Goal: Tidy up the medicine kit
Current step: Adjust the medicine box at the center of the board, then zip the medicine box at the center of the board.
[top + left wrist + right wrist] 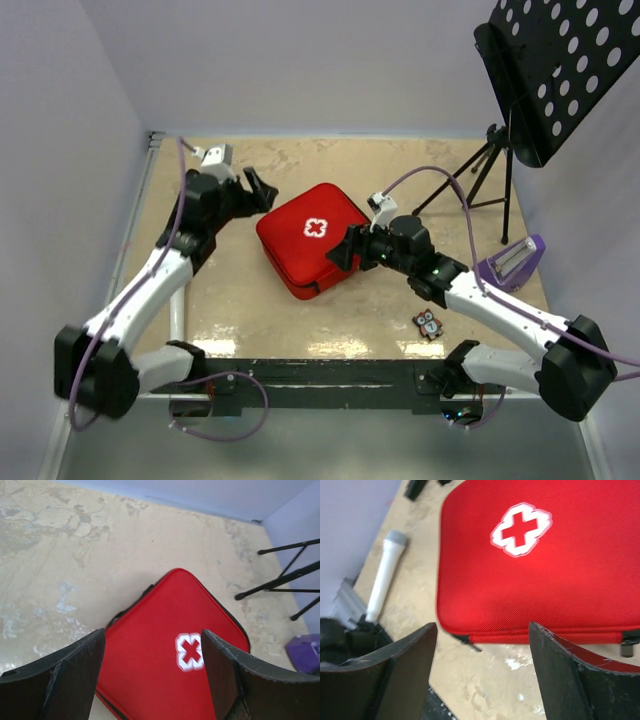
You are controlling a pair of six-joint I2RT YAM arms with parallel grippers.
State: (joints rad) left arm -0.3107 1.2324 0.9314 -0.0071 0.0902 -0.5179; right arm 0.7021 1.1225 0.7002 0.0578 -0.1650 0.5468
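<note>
left gripper – fingers were spread wide, nothing grasped | right gripper – fingers were spread wide over the right edge of the medicine kit, nothing grasped | medicine kit was laid shut at the middle of the table, lid marked with a white cross

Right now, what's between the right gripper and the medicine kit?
Only air; the right wrist view shows nothing between the right gripper and the medicine kit.

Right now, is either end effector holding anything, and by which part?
Nothing is held. The left end effector and the right end effector are both open near the medicine kit.
</note>
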